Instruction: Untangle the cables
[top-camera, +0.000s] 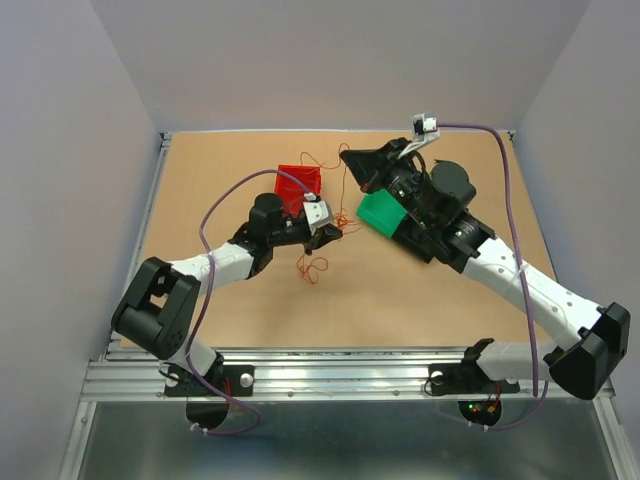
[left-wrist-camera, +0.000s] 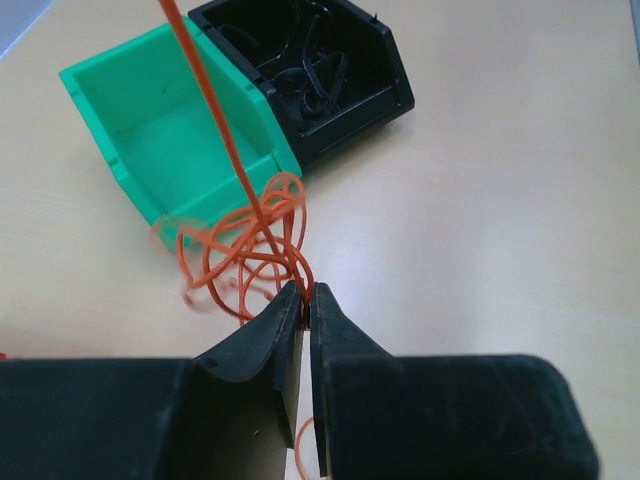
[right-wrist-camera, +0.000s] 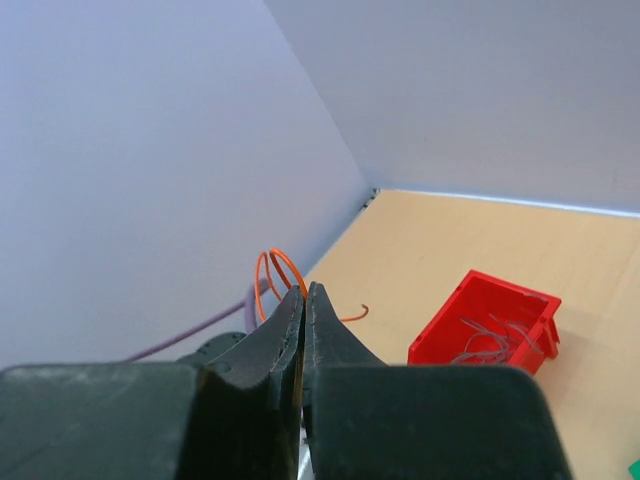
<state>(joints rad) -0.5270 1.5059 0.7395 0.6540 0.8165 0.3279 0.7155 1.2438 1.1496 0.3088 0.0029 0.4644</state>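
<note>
Orange cables (left-wrist-camera: 245, 250): 1 bunch | red bin (right-wrist-camera: 450, 335), green bin (left-wrist-camera: 170, 120), black bin (left-wrist-camera: 392, 85): 3 total

The left gripper (top-camera: 343, 228) meets the cables (top-camera: 312, 268) just beside the green bin (top-camera: 378, 212).

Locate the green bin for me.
In the top view the green bin sits just right of the table's centre, beside the black bin; in the left wrist view the orange cables pinched by the left gripper bunch close to its nearest corner.
</note>
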